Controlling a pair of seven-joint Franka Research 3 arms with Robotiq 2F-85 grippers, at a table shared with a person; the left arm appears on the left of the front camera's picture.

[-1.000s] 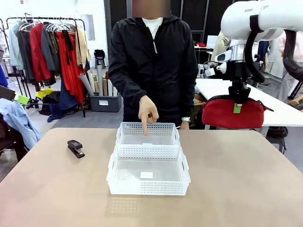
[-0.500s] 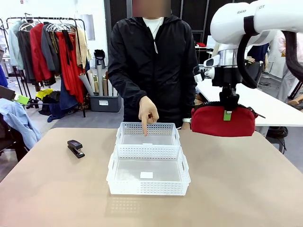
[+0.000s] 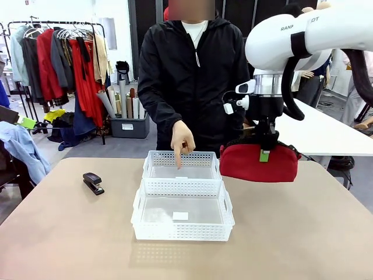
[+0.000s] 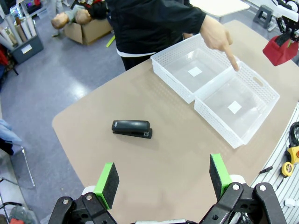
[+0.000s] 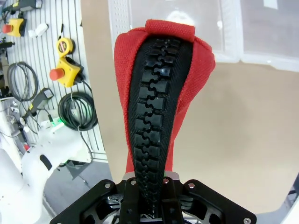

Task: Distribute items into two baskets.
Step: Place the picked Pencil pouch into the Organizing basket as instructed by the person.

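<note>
My right gripper (image 3: 265, 154) is shut on the top of the red pouch (image 3: 259, 164), which hangs above the table just right of the far basket (image 3: 180, 157). In the right wrist view the pouch's black zipper (image 5: 152, 121) runs up from the shut fingers, with basket walls (image 5: 120, 21) beyond it. The near basket (image 3: 180, 231) touches the far one, and both hold nothing. A person's hand (image 3: 182, 140) points a finger down into the far basket. The black stapler (image 3: 92, 182) lies at the table's left. My left gripper (image 4: 163, 177) hangs open high and well to the left of the stapler (image 4: 131, 129).
A person in a black jacket stands at the far edge behind the baskets. A clothes rack (image 3: 64, 58) and a white table (image 3: 326, 131) lie beyond. Tools and cables (image 5: 65, 70) sit off the table's side. Bare tabletop (image 3: 303, 233) spreads on the right.
My right arm has carried the red pouch leftward and lower, toward the far basket. The pointing hand, the stapler and the baskets have stayed put.
</note>
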